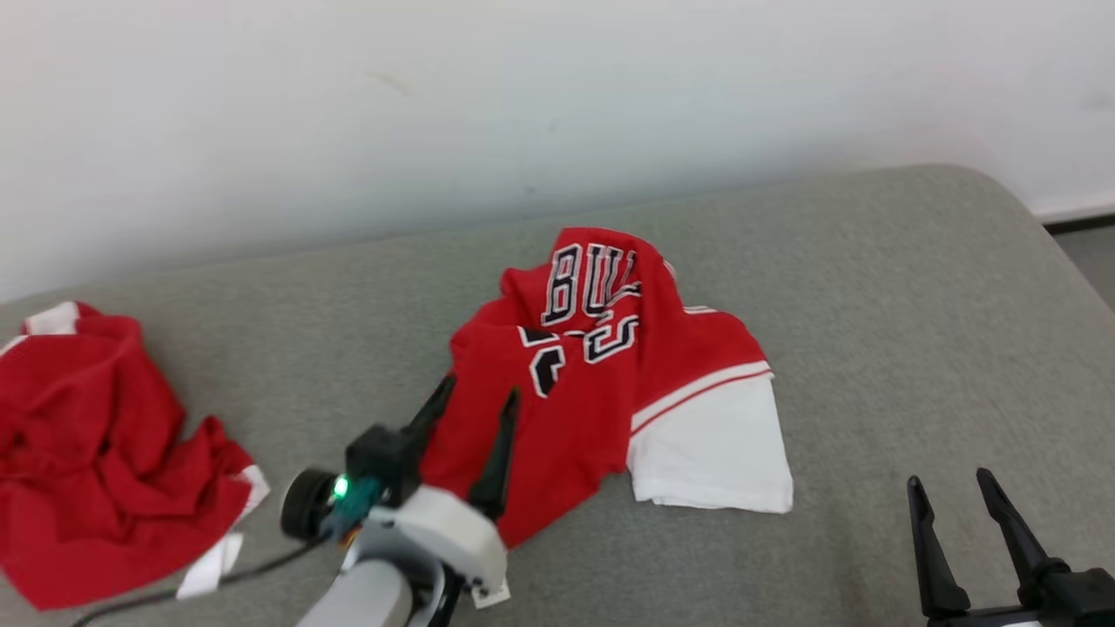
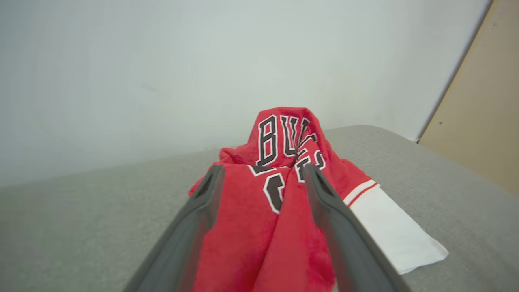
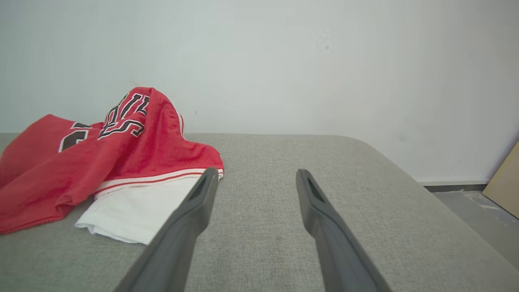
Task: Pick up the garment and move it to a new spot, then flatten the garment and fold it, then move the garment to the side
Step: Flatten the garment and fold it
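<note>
A red garment (image 1: pixel 601 366) with black-and-white lettering and a white sleeve lies crumpled in a heap mid-surface, its top bunched up into a peak. My left gripper (image 1: pixel 479 396) stands open at the heap's near left edge, fingers spread over the red cloth with nothing pinched. The left wrist view has the garment (image 2: pixel 279 190) lying between and beyond my left gripper (image 2: pixel 262 172). My right gripper (image 1: pixel 949 481) is open at the lower right, apart from the cloth. The right wrist view puts the garment (image 3: pixel 101 150) to the left of my right gripper (image 3: pixel 256 173).
The grey padded surface (image 1: pixel 915 305) runs up to a white wall. A second red garment (image 1: pixel 96 444) with white trim lies crumpled at the far left. The surface's rounded right corner drops to the floor (image 3: pixel 478 219), where a tan board (image 3: pixel 505 182) leans.
</note>
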Available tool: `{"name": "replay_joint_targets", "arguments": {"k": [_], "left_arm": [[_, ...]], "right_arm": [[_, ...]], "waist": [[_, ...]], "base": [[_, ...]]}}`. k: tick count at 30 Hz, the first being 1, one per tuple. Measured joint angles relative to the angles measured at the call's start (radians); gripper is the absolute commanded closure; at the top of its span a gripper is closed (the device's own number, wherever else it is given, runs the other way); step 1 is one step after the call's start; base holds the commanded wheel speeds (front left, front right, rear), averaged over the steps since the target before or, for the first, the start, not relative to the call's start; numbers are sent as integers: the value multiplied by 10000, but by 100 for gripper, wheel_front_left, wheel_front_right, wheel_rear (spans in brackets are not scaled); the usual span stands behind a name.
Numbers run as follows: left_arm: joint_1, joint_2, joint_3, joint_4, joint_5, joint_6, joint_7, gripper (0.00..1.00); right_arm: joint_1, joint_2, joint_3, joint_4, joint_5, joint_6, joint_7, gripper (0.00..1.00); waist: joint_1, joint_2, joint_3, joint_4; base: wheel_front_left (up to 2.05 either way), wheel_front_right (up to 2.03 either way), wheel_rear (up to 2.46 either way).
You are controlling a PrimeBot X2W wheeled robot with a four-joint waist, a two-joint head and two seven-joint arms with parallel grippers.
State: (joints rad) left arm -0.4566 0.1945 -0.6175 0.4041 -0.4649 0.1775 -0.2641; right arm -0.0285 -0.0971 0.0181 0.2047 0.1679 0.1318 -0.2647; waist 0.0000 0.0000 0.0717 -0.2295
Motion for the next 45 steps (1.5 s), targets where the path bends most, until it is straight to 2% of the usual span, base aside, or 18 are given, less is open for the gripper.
{"name": "replay_joint_targets", "arguments": {"k": [5, 12, 19, 30, 45], "left_arm": [[1668, 410, 685, -1323, 821, 362, -2, 0], [3521, 464, 1755, -2355, 1638, 326, -2, 0], [4797, 174, 2723, -2719, 2297, -245, -2, 0], [4986, -506, 3800, -2468, 2963, -1262, -2, 0], [5034, -974, 4629, -2194, 3524, -1904, -2, 0]], "right_arm": [[237, -61, -219, -69, -104, 0, 0, 0], [476, -21, -242, 17, -176, 0, 0, 0], [641, 12, -221, 276, -221, 0, 0, 0], [725, 127, -194, 585, -219, 0, 0, 0], [818, 211, -98, 633, -201, 0, 0, 0]], "waist": [[0, 0, -396, 661], [0, 0, -777, 1336], [0, 0, -972, 1665], [0, 0, -1115, 1663], [0, 0, -1198, 1232]], "base": [[0, 0, 0], [0, 0, 0], [0, 0, 0], [0, 0, 0], [0, 0, 0]]}}
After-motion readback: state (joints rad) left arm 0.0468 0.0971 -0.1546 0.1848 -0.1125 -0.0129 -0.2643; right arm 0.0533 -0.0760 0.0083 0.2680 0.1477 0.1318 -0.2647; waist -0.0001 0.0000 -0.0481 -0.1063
